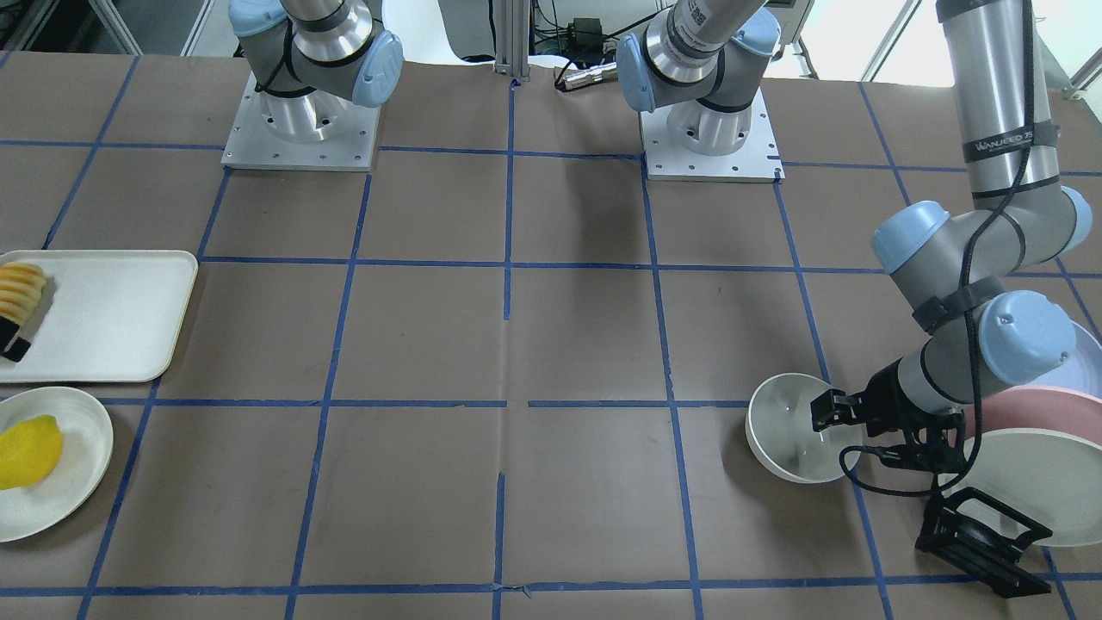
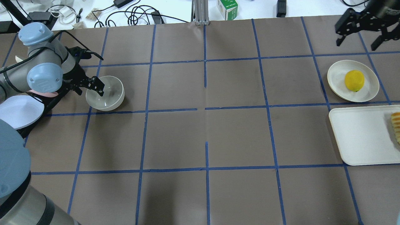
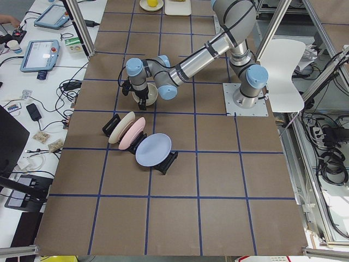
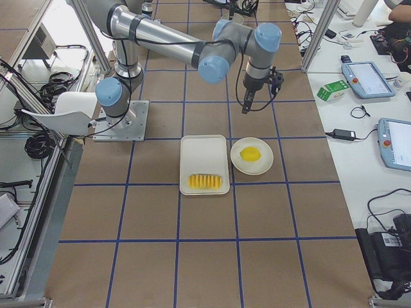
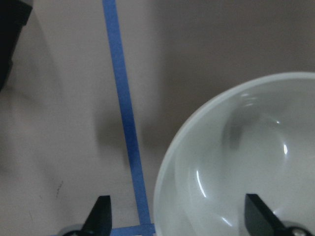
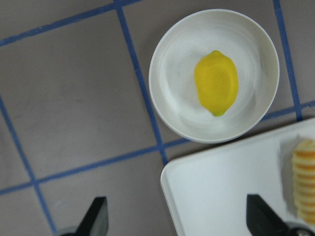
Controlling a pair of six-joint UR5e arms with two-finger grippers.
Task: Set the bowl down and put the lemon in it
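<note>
The off-white bowl (image 2: 105, 93) stands on the table at the robot's left, next to the plate rack; it also shows in the front view (image 1: 785, 430) and the left wrist view (image 5: 246, 162). My left gripper (image 2: 94, 86) is open and straddles the bowl's rim, one finger inside and one outside (image 5: 177, 216). The yellow lemon (image 2: 354, 80) lies on a flat cream plate (image 2: 337, 75) at the far right. My right gripper (image 2: 356, 43) is open and empty, hanging above the table just beyond the plate. In the right wrist view the lemon (image 6: 215, 82) lies ahead of the spread fingers.
A black rack holds blue (image 2: 20, 111), pink (image 1: 1024, 409) and cream (image 1: 1046, 482) plates right beside the bowl and my left arm. A white tray (image 2: 362, 134) with a row of yellow-orange slices (image 2: 396, 125) lies next to the lemon's plate. Blue tape lines grid the brown table.
</note>
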